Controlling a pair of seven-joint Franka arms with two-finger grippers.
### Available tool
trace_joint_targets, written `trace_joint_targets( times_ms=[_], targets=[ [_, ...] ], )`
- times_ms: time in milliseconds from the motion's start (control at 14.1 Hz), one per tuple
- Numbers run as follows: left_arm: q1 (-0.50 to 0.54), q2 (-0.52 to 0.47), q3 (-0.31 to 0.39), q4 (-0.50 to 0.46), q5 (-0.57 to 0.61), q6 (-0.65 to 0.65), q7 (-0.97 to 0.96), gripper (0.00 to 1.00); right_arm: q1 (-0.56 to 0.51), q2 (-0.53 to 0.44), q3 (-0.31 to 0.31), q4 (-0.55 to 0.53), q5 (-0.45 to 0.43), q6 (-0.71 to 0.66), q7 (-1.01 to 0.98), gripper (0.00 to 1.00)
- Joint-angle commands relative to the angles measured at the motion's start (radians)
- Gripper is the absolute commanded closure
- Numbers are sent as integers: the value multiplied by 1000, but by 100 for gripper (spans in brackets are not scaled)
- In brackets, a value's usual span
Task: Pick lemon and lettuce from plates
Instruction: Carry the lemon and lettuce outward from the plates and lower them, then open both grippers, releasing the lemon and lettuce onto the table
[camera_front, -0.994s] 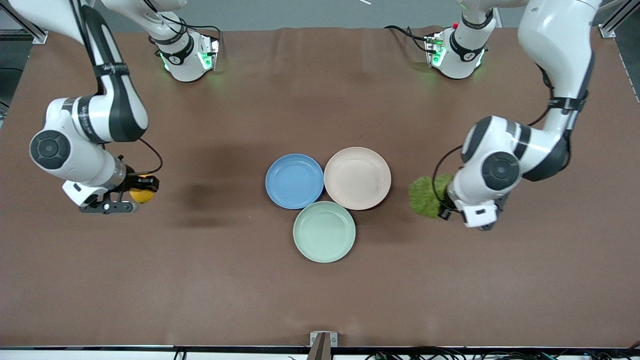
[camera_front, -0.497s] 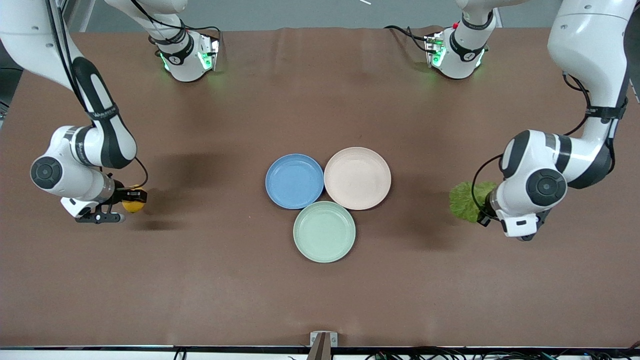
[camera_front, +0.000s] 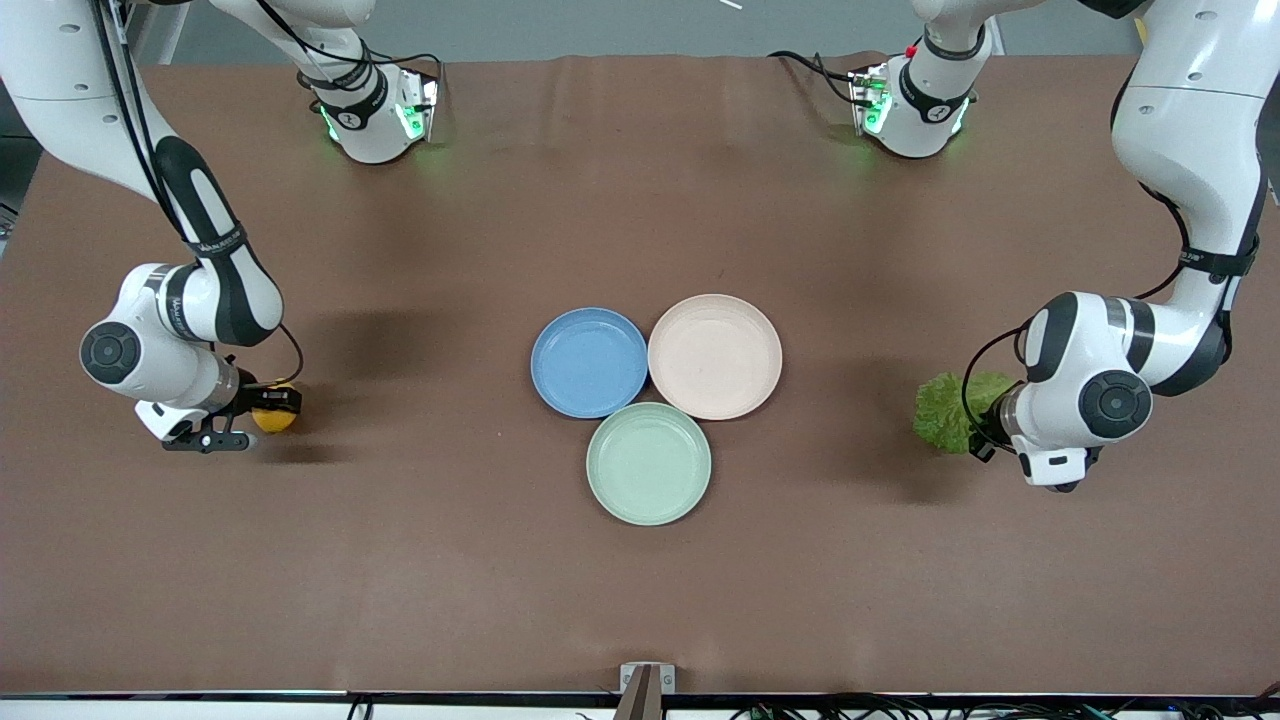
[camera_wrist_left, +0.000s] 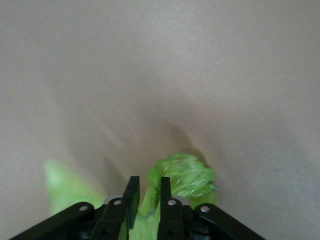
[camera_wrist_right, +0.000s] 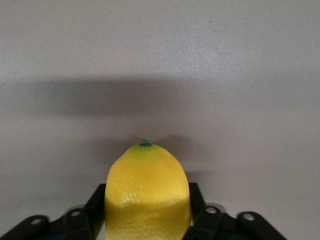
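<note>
Mint-green plate (camera_front: 649, 463) lies nearest, then the bare blue and beige plates (camera_front: 589, 361); both picks look done, the right gripper (camera_front: 262, 412) releasing the lemon (camera_front: 272, 418), the left gripper (camera_front: 985, 440) releasing the lettuce (camera_front: 942, 412), set-down under way.

Mint-green plate (camera_front: 649, 464) on the brown table (camera_front: 400, 560), nearest the front camera, sitting empty.
</note>
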Motion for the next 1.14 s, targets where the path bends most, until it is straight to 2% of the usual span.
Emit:
trace_joint_targets(
  times_ms=[0, 71, 142, 213, 284, 568, 781, 1065],
  targets=[
    [-5, -16, -11, 2, 6, -2, -5, 50, -16, -99, 27, 8, -18, -110, 16, 0],
    [-5, -20, -11, 2, 6, -5, -6, 47, -10, -157, 31, 20, -18, -187, 16, 0],
    [-4, -26, -11, 4, 6, -8, -3, 33, -5, -213, 33, 31, -17, -259, 16, 0],
    [-2, -34, -12, 5, 6, -11, -5, 12, 8, -276, 33, 47, -14, -343, 17, 0],
    [-1, -55, -14, 5, 4, -12, -3, 0, 14, -328, 33, 67, -14, -414, 19, 0],
    [7, -144, -44, 50, -2, -89, 24, 0, 36, -472, 35, 184, -3, -663, 20, 0],
    [7, -192, -57, 151, -3, -233, 174, 0, 44, -486, 36, 341, 55, -853, 19, 0],
    [8, -284, -57, 222, -36, -333, 416, 0, 65, -486, 36, 468, 57, -932, 22, 0]
  ],
)
